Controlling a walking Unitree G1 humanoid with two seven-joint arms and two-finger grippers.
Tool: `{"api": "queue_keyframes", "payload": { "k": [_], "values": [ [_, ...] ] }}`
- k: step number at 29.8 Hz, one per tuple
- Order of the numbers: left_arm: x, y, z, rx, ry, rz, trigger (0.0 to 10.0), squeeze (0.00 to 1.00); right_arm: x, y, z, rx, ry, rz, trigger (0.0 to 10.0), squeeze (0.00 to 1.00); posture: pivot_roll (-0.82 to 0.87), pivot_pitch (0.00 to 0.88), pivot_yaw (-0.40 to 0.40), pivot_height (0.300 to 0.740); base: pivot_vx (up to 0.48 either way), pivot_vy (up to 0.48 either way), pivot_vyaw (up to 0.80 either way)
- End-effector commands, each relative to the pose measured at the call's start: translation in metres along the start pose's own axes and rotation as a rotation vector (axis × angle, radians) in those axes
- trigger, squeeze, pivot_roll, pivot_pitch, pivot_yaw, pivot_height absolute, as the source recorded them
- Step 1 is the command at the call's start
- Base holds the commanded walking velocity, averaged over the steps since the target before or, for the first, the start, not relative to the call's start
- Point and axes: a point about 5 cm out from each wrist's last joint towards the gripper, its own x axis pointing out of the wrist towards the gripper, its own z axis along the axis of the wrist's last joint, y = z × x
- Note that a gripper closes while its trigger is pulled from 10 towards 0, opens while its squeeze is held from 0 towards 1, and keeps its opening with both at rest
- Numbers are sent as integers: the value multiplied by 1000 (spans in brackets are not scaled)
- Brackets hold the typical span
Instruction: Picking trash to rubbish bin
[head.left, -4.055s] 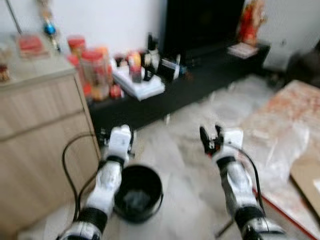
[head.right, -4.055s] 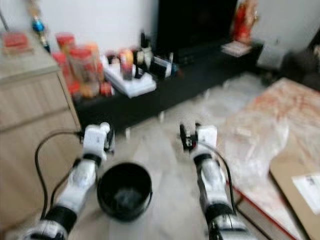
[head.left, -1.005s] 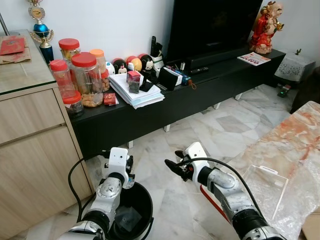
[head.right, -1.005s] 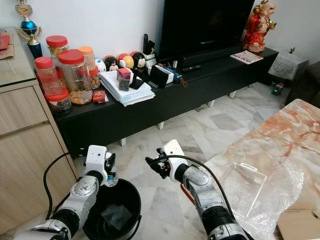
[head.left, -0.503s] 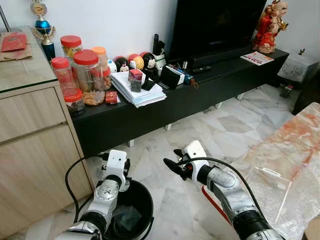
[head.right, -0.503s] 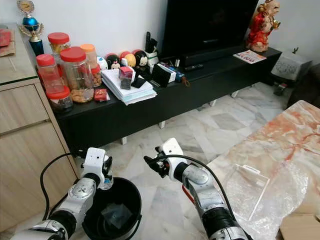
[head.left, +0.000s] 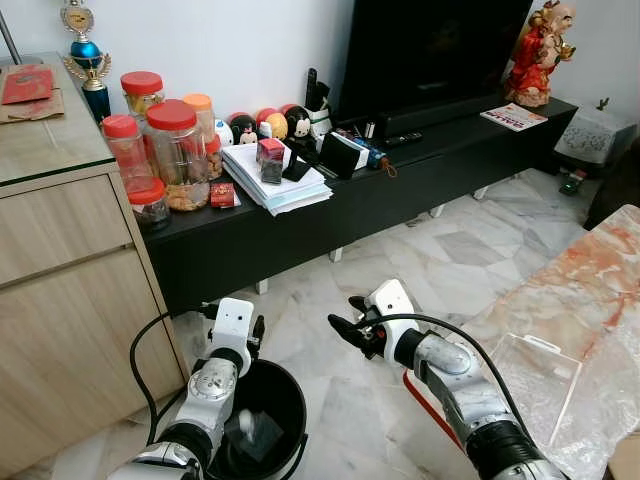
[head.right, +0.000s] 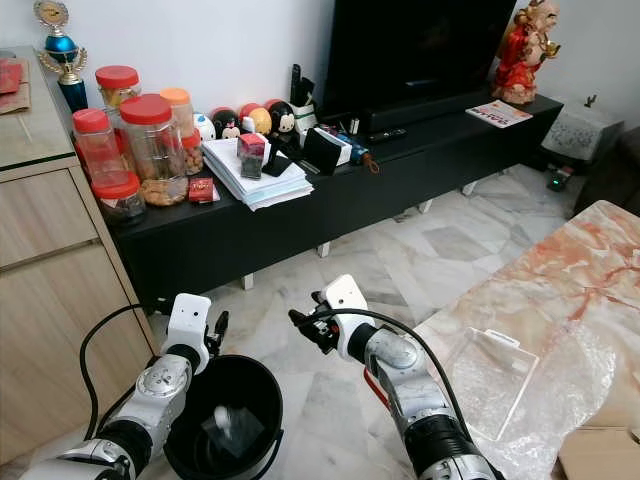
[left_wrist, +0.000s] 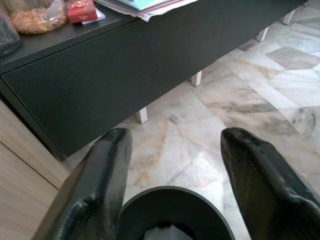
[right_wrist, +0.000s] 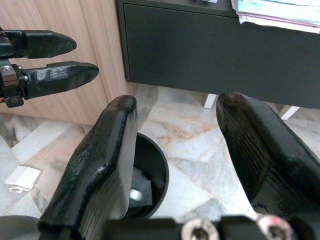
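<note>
Hovering my left gripper (left_wrist: 172, 165), fingers spread and empty, above the round black plastic bin (head.right: 262, 385); right gripper (right_wrist: 175, 145) gapes beside it.

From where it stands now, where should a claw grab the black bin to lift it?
Grip the far rim of the bin, from above, one finger inside and one outside. It stands upright with its mouth open, and the wall looks thin enough to pinch. The left claw hangs open right by that edge.

The trash (head.right: 228, 424) inside the black bin (head.right: 260, 380) is visible.
</note>
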Motion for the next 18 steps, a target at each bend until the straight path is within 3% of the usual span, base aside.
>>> {"api": "queue_keyframes", "payload": {
  "k": [1, 2, 8, 18],
  "values": [
    [4, -4, 8, 27, -29, -17, 10000, 1000, -3, -4, 5, -6, -18, -19, 10000, 0, 176, 0, -136, 740, 0, 0, 0],
    [4, -4, 8, 28, -30, -18, 10000, 0, -2, -4, 5, -7, -21, -21, 10000, 0, 176, 0, -136, 740, 0, 0, 0],
    [2, -3, 7, 22, -44, -1, 10000, 0, -3, -7, 3, -18, -38, -67, 10000, 0, 180, 0, -131, 740, 0, 0, 0],
    [-4, 4, 25, 15, -228, 137, 10000, 0, -4, -19, 31, -4, -240, -194, 10000, 0, 182, 0, -127, 740, 0, 0, 0]
  ]
}}
